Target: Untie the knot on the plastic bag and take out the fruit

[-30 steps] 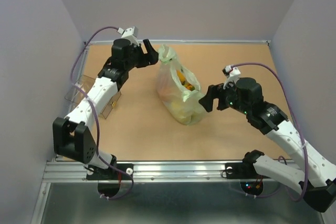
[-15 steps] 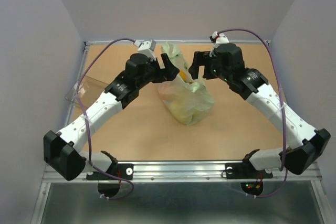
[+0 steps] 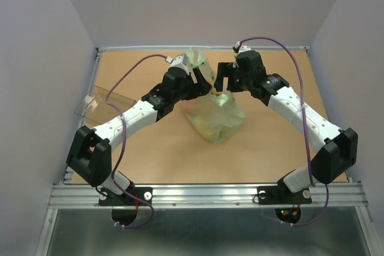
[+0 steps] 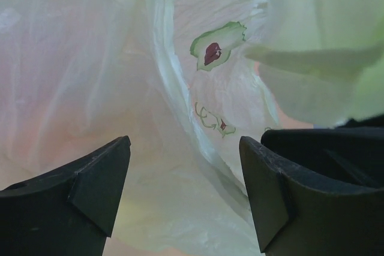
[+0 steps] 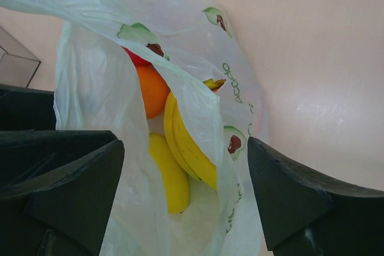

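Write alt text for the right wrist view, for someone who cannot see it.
A translucent pale green plastic bag gapes open between the wide-open fingers of the right gripper, showing yellow bananas, an orange fruit and a bit of red fruit inside. It lies on a tan table, with the corner of a clear box at the left edge.

The fruit (image 5: 180, 142) lies in the plastic bag (image 5: 90, 88), mid-table (image 3: 162, 148).
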Robot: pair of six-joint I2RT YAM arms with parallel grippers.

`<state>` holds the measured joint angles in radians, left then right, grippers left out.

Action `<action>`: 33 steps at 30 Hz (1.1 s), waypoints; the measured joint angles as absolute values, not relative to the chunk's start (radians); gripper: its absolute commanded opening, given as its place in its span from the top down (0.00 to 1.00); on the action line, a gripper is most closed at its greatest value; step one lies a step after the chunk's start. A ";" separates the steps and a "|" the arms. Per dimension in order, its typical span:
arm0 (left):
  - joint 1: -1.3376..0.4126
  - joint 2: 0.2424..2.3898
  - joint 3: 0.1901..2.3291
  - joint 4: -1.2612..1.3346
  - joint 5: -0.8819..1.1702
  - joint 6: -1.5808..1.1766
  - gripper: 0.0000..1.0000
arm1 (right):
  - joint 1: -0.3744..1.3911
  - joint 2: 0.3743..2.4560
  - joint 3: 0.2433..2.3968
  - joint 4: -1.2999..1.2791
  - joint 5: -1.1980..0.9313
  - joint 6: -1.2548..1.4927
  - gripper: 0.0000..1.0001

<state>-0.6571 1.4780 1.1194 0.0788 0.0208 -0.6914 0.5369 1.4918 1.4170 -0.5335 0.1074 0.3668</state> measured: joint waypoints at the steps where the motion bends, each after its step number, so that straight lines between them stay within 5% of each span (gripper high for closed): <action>1: -0.660 1.491 1.119 0.093 0.020 -0.698 0.22 | 0.537 1.493 1.404 -0.529 0.097 0.369 0.17; 6: -0.670 1.523 1.092 0.144 0.018 -0.719 0.49 | 0.537 1.514 1.337 -0.493 0.051 0.386 0.31; 7: -0.672 1.530 1.082 0.150 0.020 -0.724 0.68 | 0.537 1.519 1.325 -0.489 0.046 0.387 0.34; 10: -0.675 1.544 1.056 0.167 0.022 -0.720 1.00 | 0.537 1.538 1.285 -0.470 0.041 0.390 0.62; 11: -0.675 1.544 1.048 0.167 0.020 -0.714 1.00 | 0.534 1.541 1.267 -0.463 0.045 0.391 0.77; 13: -0.675 1.545 1.024 0.158 0.004 -0.703 1.00 | 0.516 1.544 1.244 -0.464 0.041 0.388 0.88; 19: -0.650 1.462 0.844 0.130 -0.049 -0.678 1.00 | 0.316 1.531 1.196 -0.446 0.066 0.413 0.90; 23: -0.576 1.332 0.682 0.101 -0.062 -0.688 1.00 | 0.222 1.518 1.193 -0.440 0.094 0.448 0.87; 27: -0.518 1.233 0.599 0.091 -0.065 -0.696 0.98 | 0.221 1.512 1.193 -0.434 0.059 0.459 0.61; 31: -0.521 1.219 0.599 0.084 -0.040 -0.680 0.58 | 0.234 1.494 1.178 -0.422 -0.017 0.434 0.34; 33: -0.541 1.219 0.616 0.070 -0.027 -0.655 0.27 | 0.242 1.449 1.155 -0.419 -0.052 0.420 0.25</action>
<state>-0.5411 1.2194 0.6163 0.0700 -0.0265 -0.6548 0.2424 1.4494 1.1545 -0.4194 -0.0517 0.4202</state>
